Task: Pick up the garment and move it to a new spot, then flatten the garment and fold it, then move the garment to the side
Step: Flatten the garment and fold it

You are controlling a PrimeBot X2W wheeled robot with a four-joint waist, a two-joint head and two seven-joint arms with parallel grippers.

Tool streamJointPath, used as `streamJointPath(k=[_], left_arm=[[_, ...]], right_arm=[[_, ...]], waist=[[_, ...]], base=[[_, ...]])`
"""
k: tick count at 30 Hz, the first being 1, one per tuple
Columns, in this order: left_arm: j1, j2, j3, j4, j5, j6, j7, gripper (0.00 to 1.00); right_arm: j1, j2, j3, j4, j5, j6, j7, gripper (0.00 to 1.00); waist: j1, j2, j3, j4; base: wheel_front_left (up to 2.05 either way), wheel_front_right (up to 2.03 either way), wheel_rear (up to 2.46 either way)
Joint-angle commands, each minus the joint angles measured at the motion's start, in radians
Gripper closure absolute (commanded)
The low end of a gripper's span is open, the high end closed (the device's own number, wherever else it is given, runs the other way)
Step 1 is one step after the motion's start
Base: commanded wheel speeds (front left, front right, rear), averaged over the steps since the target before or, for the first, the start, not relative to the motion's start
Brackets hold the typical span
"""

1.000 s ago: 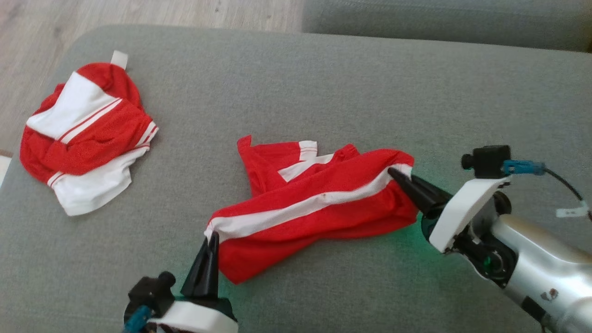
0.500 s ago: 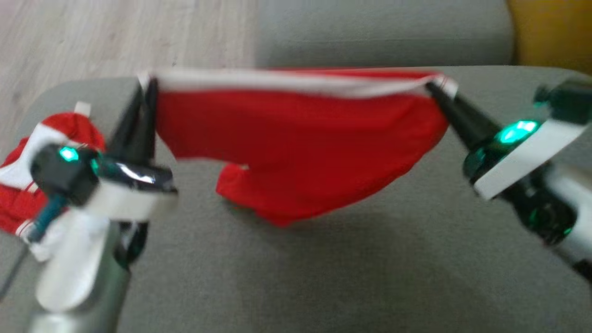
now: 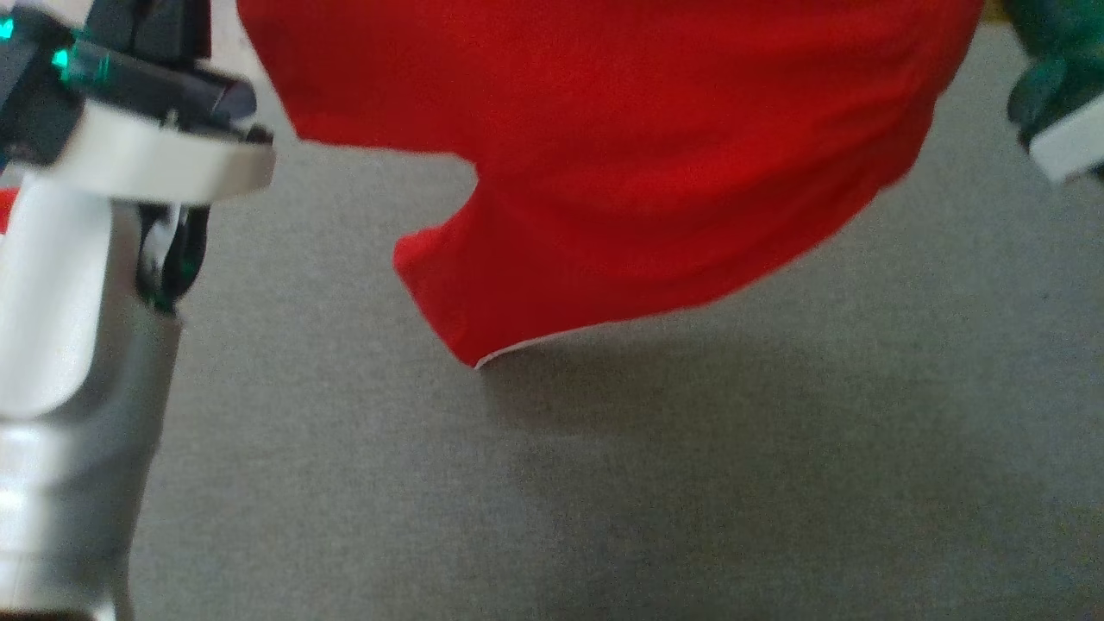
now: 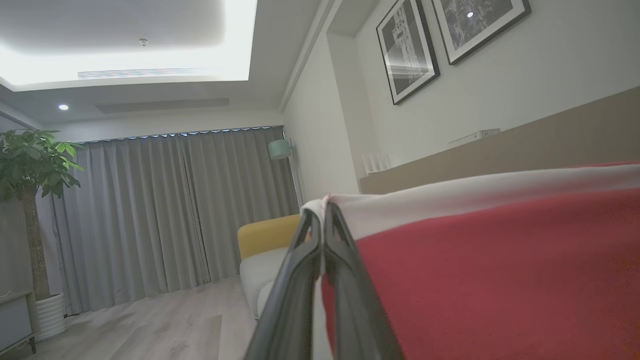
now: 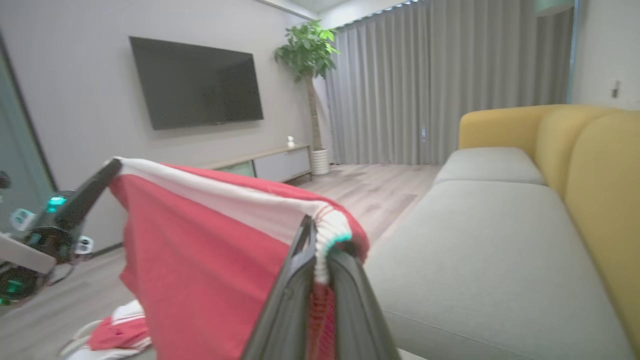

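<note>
Head view: the garment (image 3: 621, 155), which lay crumpled on the grey cushion (image 3: 690, 483) a second ago, now hangs above that cushion as a spread red sheet. Its lower hem is near the cushion; I cannot tell whether it touches. My left arm (image 3: 78, 328) stands over the cushion's left side and my right arm (image 3: 1065, 147) over its right. Judgement: the pick-up is complete and the transfer to a new spot on the cushion is in hand; flattening and folding remain. Left wrist view: my left gripper (image 4: 322, 212) is clamped on one end of the white band. Right wrist view: my right gripper (image 5: 325, 240) is clamped on the gathered other end, with the band taut between both above the cushion. No container is involved. A second red-and-white garment (image 5: 117, 332) lies crumpled low, beyond the held one.
</note>
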Motion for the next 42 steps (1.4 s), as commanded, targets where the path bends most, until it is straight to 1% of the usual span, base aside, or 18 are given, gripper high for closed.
streamJointPath(k=[1,4,8,11,14,17,20,22,24,27,29,34,39,42], left_arm=[[-0.079,0.028,0.04,-0.016,0.015,0.012,-0.007,1.0],[-0.183,0.006,0.024,0.077,0.063,0.038,-0.048,1.0],[-0.327,-0.017,0.025,0.177,0.132,0.092,-0.104,1.0],[-0.41,-0.039,0.03,0.191,0.17,0.124,-0.119,1.0],[-0.419,-0.067,0.033,0.142,0.189,0.128,-0.12,1.0],[-0.321,-0.09,0.036,0.121,0.185,0.123,-0.121,1.0],[-0.155,-0.116,0.051,0.103,0.169,0.124,-0.121,1.0],[-0.021,-0.132,0.055,0.102,0.163,0.114,-0.121,1.0],[0.117,-0.139,0.032,0.118,0.176,0.091,-0.121,1.0],[0.287,-0.169,0.057,0.124,0.157,0.082,-0.121,1.0],[0.38,-0.195,0.08,0.114,0.148,0.074,-0.121,1.0],[0.579,-0.252,0.148,0.047,0.135,0.076,-0.121,1.0],[0.748,-0.272,0.195,0.004,0.124,0.074,-0.121,1.0],[0.825,-0.275,0.207,-0.001,0.124,0.06,-0.121,1.0]], right_arm=[[-0.025,-0.003,-0.026,0.005,-0.017,-0.001,0.002,1.0],[-0.122,0.06,-0.036,0.1,-0.119,-0.001,-0.013,1.0],[-0.265,0.15,-0.056,0.243,-0.288,-0.001,-0.111,1.0],[-0.341,0.188,-0.053,0.31,-0.402,-0.001,-0.16,1.0],[-0.351,0.216,-0.066,0.358,-0.449,-0.001,-0.179,1.0],[-0.285,0.227,-0.05,0.382,-0.467,-0.001,-0.183,1.0],[-0.167,0.227,-0.023,0.368,-0.471,-0.001,-0.184,1.0],[-0.07,0.217,0.02,0.343,-0.482,-0.001,-0.184,1.0],[0.029,0.207,0.068,0.322,-0.481,-0.001,-0.184,1.0],[0.162,0.204,0.131,0.292,-0.463,-0.001,-0.185,1.0],[0.244,0.212,0.14,0.276,-0.445,-0.001,-0.185,1.0],[0.445,0.244,0.101,0.238,-0.42,-0.001,-0.185,1.0],[0.619,0.272,0.066,0.203,-0.414,-0.001,-0.185,1.0],[0.689,0.263,0.098,0.18,-0.411,-0.001,-0.185,1.0]], waist=[[-0.0002,0.0,0.068,-0.013],[-0.0002,0.0,0.129,-0.016],[-0.0002,0.0,0.173,-0.02],[-0.0002,0.0,0.186,-0.012],[-0.0002,0.0,0.187,-0.001],[-0.0002,0.0,0.174,0.01],[-0.0002,0.0,0.152,0.019],[-0.0002,0.0,0.137,0.022],[-0.0002,0.0,0.121,0.021],[-0.0002,0.0,0.096,0.015],[-0.0002,0.0,0.072,0.015],[-0.0002,0.0,-0.006,0.026],[-0.0002,0.0,-0.085,0.035],[-0.0002,0.0,-0.119,0.033]], base=[[0.0,0.0,0.0],[0.0,0.0,0.0],[0.0,0.0,0.0],[0.0,0.0,0.0],[0.0,0.0,0.0],[0.0,0.0,0.0],[0.0,0.0,0.0],[0.0,0.0,0.0],[0.0,0.0,0.0],[0.0,0.0,0.0],[0.0,0.0,0.0],[0.0,0.0,0.0],[0.0,0.0,0.0],[0.0,0.0,0.0]])
